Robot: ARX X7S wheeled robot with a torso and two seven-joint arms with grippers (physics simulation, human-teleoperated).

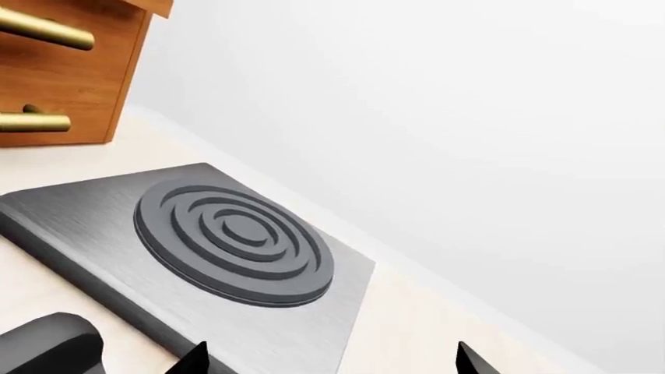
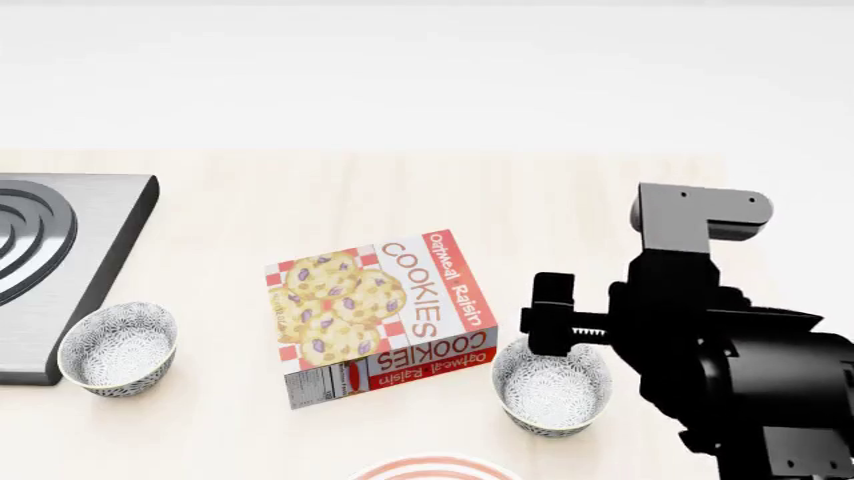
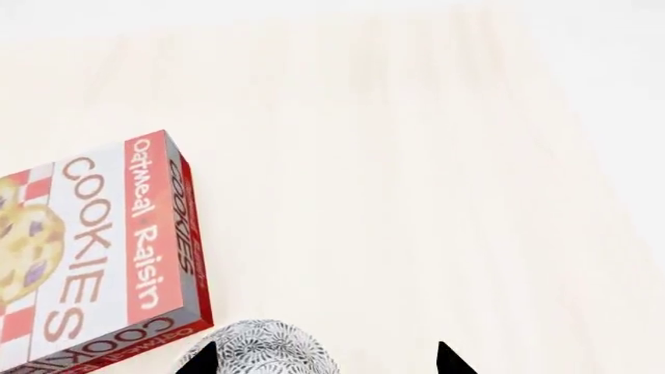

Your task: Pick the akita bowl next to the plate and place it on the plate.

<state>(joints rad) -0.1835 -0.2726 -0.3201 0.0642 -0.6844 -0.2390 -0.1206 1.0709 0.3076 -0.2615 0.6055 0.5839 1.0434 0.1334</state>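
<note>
The akita bowl (image 2: 550,392), patterned grey-black on white, stands just right of the cookie box and up-right of the plate (image 2: 434,468). Only the plate's red-ringed top edge shows at the head view's lower border. My right gripper (image 2: 557,330) hangs open directly over the bowl's far rim. In the right wrist view the bowl (image 3: 260,349) lies between the two fingertips, close to one of them, and the gripper (image 3: 325,360) holds nothing. My left gripper (image 1: 335,360) is open and empty over a corner of the stove plate; it is out of the head view.
A second identical bowl (image 2: 118,348) sits at the left beside the grey stove plate (image 2: 80,270), whose ringed burner (image 1: 233,241) shows in the left wrist view. A cookie box (image 2: 380,315) lies flat mid-counter. A wooden cabinet (image 1: 62,74) with brass handles stands to the left of the stove.
</note>
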